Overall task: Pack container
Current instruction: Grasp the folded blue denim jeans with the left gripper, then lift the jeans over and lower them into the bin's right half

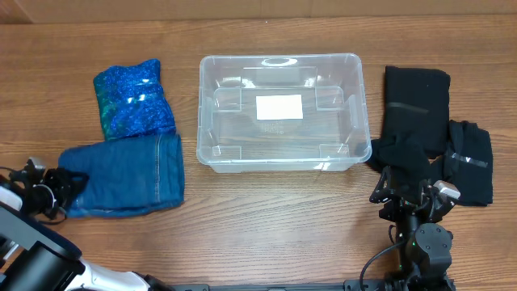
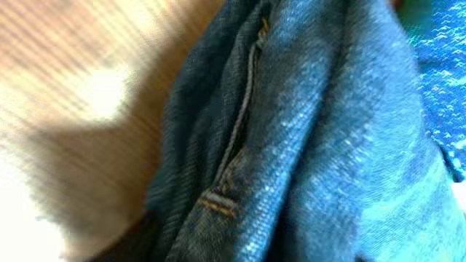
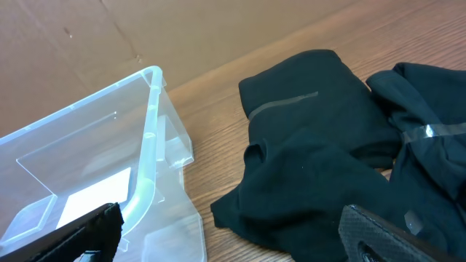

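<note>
The clear container (image 1: 208, 121) stands empty at the table's middle, with a white label on its base; its right corner shows in the right wrist view (image 3: 149, 145). Folded blue jeans (image 1: 133, 174) lie at the front left and fill the left wrist view (image 2: 306, 145). My left gripper (image 1: 63, 184) is at the jeans' left edge, and its fingers appear spread with denim between them. A blue patterned cloth (image 1: 133, 99) lies behind the jeans. My right gripper (image 1: 410, 184) is open and empty, just in front of a black garment (image 1: 416, 105) (image 3: 313, 145).
A second black garment (image 1: 470, 162) lies right of the first and partly overlaps it. Both carry strips of clear tape. Brown cardboard stands behind the table's far edge (image 3: 87, 44).
</note>
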You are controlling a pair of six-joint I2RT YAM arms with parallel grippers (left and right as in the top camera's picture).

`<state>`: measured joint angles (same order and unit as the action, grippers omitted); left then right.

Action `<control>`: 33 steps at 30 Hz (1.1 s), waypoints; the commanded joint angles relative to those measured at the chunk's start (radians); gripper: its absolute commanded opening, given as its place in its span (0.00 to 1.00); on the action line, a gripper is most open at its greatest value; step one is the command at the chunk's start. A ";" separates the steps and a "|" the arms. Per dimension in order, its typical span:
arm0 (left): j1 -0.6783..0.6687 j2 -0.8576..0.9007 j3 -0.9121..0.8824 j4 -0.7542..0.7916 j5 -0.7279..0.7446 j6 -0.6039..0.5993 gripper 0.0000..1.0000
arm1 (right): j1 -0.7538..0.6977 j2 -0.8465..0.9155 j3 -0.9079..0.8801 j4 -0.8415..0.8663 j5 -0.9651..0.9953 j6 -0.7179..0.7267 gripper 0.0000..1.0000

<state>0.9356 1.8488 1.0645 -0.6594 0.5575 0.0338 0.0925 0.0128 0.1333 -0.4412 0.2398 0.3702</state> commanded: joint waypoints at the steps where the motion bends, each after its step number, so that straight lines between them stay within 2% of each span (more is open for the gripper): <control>1: -0.063 0.064 0.007 -0.010 0.088 0.005 0.04 | 0.002 -0.010 -0.006 0.002 0.005 0.004 1.00; 5: -0.058 0.034 0.123 -0.180 0.264 0.003 0.04 | 0.002 -0.010 -0.006 0.002 0.005 0.004 1.00; 10: -0.059 -0.176 0.339 -0.448 0.596 0.003 0.04 | 0.002 -0.010 -0.006 0.002 0.005 0.004 1.00; 15: -0.096 -0.452 0.483 -0.477 0.622 -0.198 0.04 | 0.002 -0.010 -0.006 0.002 0.005 0.004 1.00; 18: -0.215 -0.613 0.502 -0.322 0.602 -0.443 0.04 | 0.002 -0.010 -0.006 0.002 0.005 0.004 1.00; 19: -0.263 -0.649 0.502 -0.266 0.559 -0.525 0.04 | 0.002 -0.010 -0.006 0.002 0.005 0.004 1.00; 21: -0.413 -0.717 0.502 -0.170 0.368 -0.692 0.04 | 0.002 -0.010 -0.006 0.002 0.005 0.004 1.00; 22: -0.502 -0.737 0.502 -0.149 0.255 -0.756 0.04 | 0.002 -0.010 -0.006 0.002 0.005 0.004 1.00; 23: -0.650 -0.747 0.502 -0.137 0.056 -0.847 0.04 | 0.002 -0.010 -0.006 0.002 0.005 0.004 1.00; 24: -0.756 -0.741 0.500 -0.122 -0.069 -0.908 0.04 | 0.002 -0.010 -0.006 0.002 0.005 0.004 1.00; 26: -0.936 -0.711 0.481 -0.056 -0.222 -0.956 0.04 | 0.002 -0.010 -0.006 0.002 0.005 0.004 1.00; 28: -1.195 -0.596 0.455 0.050 -0.435 -1.020 0.04 | 0.002 -0.010 -0.006 0.002 0.005 0.004 1.00; 30: -1.289 -0.497 0.455 0.084 -0.515 -1.059 0.04 | 0.002 -0.010 -0.006 0.002 0.005 0.004 1.00; 33: -1.342 -0.348 0.455 0.132 -0.536 -1.141 0.04 | 0.002 -0.010 -0.006 0.002 0.005 0.004 1.00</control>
<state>-0.3592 1.3941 1.5131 -0.5854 0.1581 -0.9463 0.0925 0.0128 0.1333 -0.4408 0.2401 0.3695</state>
